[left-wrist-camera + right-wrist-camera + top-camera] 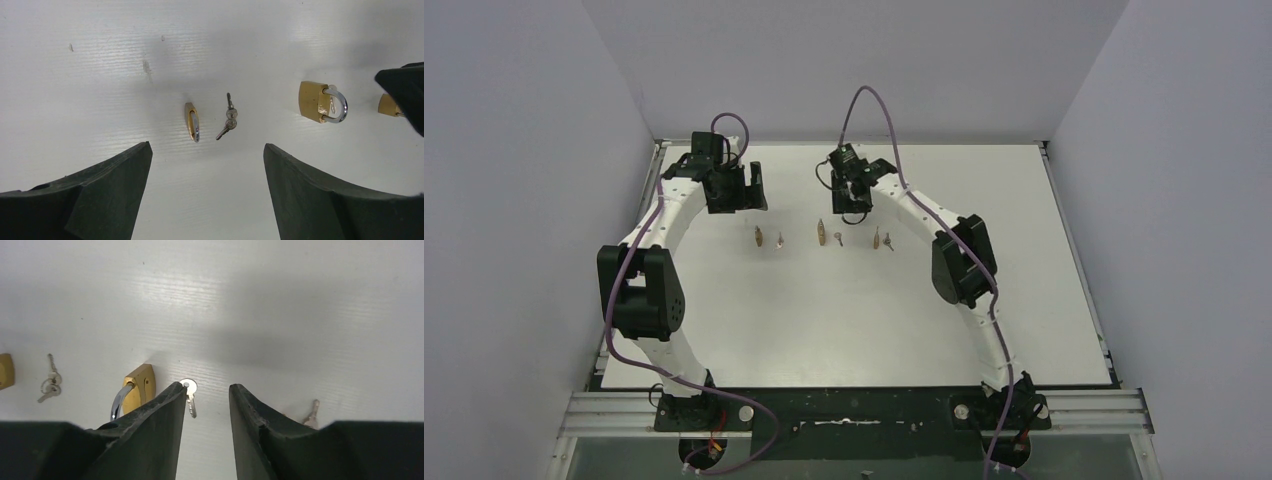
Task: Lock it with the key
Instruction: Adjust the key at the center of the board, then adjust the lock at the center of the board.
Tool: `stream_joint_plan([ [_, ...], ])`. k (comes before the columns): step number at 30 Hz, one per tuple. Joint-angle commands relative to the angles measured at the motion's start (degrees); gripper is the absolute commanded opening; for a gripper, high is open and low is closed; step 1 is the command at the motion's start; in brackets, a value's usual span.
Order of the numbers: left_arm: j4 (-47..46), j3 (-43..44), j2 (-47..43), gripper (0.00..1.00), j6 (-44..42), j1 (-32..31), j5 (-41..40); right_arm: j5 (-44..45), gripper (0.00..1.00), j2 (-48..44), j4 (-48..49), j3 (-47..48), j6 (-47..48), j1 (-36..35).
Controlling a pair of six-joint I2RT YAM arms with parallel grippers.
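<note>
Three brass padlocks lie in a row mid-table, each with a key to its right: left padlock (758, 237), middle padlock (821, 233), right padlock (876, 238). My left gripper (744, 207) hovers open and empty behind the left padlock (192, 121) and its key pair (228, 117). My right gripper (856, 210) is open with a narrow gap and holds nothing. In the right wrist view (207, 385), its left fingertip (175, 392) is beside a single silver key (189, 395), next to the middle padlock (137, 390), whose shackle is closed.
The middle padlock (320, 102) with its closed shackle shows in the left wrist view; a third padlock (387, 105) is partly hidden behind the right gripper (405, 95). Another key (311, 414) lies by the right finger. Grey walls enclose the white table (844, 320).
</note>
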State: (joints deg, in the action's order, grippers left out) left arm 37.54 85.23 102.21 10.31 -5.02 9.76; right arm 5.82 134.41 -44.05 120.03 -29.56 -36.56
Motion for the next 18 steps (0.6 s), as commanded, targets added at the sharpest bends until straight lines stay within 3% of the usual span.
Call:
stream_joint_plan([
  [1, -0.62, 2.75, -1.9, 0.8, 0.15, 0.47, 1.66, 3.13, 0.39, -9.16, -3.49, 4.48, 2.65, 1.83],
  [10, -1.22, 2.36, -2.08, 0.8, 0.59, 0.45, 2.02, 7.38, 0.39, -15.86, -6.19, -8.31, -0.62, 4.13],
  [18, -1.5, 2.13, -2.46, 0.8, 0.79, 0.45, 2.1, 5.45, 0.38, -17.15, -3.89, -14.9, -2.54, 4.58],
])
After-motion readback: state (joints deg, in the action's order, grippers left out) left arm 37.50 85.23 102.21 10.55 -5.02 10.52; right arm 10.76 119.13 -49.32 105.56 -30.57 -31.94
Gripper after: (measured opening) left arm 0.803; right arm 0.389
